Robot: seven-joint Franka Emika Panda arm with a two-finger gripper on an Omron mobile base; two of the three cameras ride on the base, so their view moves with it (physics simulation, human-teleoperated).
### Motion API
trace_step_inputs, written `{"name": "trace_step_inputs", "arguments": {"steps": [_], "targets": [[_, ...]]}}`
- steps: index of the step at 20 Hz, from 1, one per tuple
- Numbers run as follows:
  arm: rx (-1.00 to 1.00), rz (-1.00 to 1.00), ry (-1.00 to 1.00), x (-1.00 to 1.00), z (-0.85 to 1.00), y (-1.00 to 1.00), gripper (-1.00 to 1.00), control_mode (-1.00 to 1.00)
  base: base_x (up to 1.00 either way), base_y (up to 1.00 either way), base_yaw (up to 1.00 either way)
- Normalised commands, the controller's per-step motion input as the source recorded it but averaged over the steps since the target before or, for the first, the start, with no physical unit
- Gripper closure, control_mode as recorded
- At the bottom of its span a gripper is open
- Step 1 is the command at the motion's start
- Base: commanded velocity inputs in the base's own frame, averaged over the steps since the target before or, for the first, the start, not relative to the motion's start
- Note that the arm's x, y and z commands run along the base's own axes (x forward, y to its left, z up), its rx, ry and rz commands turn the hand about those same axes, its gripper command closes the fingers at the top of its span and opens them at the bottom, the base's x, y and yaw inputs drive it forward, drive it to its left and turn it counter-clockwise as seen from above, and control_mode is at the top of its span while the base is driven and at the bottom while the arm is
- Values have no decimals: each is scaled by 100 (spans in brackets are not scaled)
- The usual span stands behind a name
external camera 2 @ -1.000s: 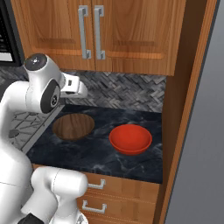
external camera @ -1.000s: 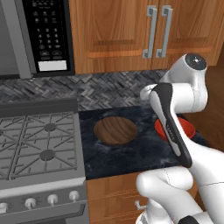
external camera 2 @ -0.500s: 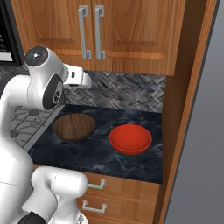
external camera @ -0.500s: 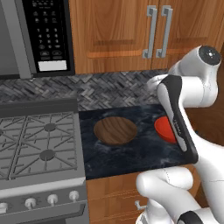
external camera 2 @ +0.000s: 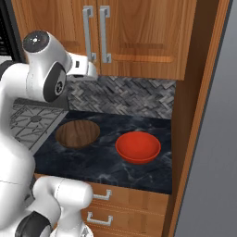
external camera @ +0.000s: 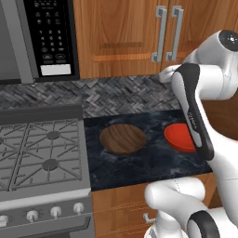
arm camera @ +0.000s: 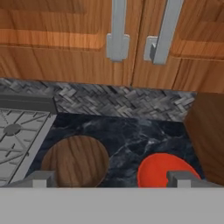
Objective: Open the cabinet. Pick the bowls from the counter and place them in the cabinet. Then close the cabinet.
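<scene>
Cabinet [external camera: 139, 37]: we record both wooden doors shut, the paired grey bar handles [arm camera: 140, 30] side by side at the centre seam.

Counter [external camera 2: 106, 162]: dark marbled slab, between the gas stove [external camera: 42, 153] and a tall wooden side panel [external camera 2: 194, 106].

Wooden bowl [external camera: 122, 138]: we find it upright on the counter, on the stove side.

Red bowl [external camera 2: 138, 146]: upright on the counter, beside the wooden one and apart from it, nearer the side panel.

Gripper [arm camera: 109, 179]: we list it raised above the counter, just below the cabinet doors and facing them; its fingers [arm camera: 40, 178] stand spread wide with nothing between them.

Microwave [external camera: 46, 37]: black, mounted above the stove, left of the cabinet.

Drawers [external camera 2: 115, 203]: wooden, under the counter.
</scene>
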Motion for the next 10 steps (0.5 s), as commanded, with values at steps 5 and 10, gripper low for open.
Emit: {"name": "trace_step_inputs", "arguments": {"steps": [5, 10], "targets": [[0, 0, 0, 9, 15, -20, -100, -100, 0, 0, 0], [0, 0, 0, 32, 21, -20, -100, -100, 0, 0, 0]]}}
